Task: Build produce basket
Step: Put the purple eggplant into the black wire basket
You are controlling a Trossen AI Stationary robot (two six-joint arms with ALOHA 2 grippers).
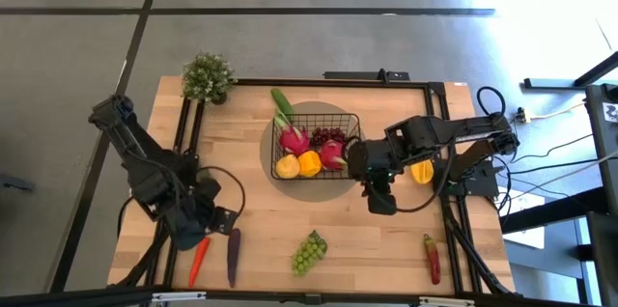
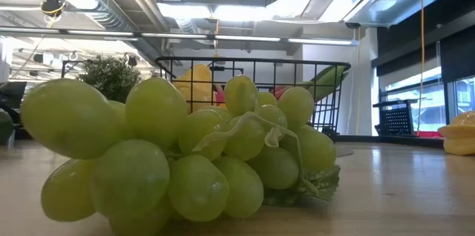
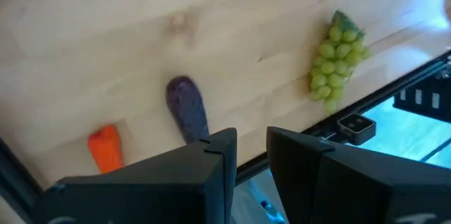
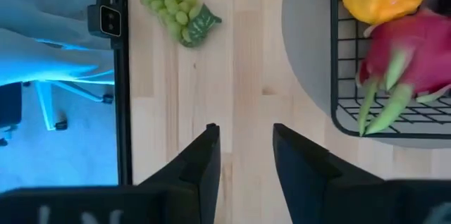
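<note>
The black wire basket (image 1: 350, 124) stands on a grey round mat at the table's middle. Behind it lies a green cucumber (image 1: 281, 106); in it lie pink dragon fruits (image 1: 294, 139), purple grapes (image 1: 328, 136), a lemon (image 1: 287, 166) and a yellow pepper (image 1: 309, 162). Green grapes (image 1: 309, 252), an orange carrot (image 1: 198, 261), a purple eggplant (image 1: 233, 255) and a red chili (image 1: 432, 259) lie on the wood near the front edge. My left gripper (image 1: 220, 220) hangs open above the carrot (image 3: 106, 146) and eggplant (image 3: 187, 108). My right gripper (image 1: 379, 201) hangs open over bare wood by the basket's near right corner (image 4: 338, 122).
A bushy potted plant (image 1: 208, 77) stands at the far left corner. A yellow piece of produce (image 1: 422, 172) lies right of the basket, under the right arm. A black frame runs along the table's edges (image 1: 290, 82). Bare wood lies between the basket and the green grapes (image 4: 173, 5).
</note>
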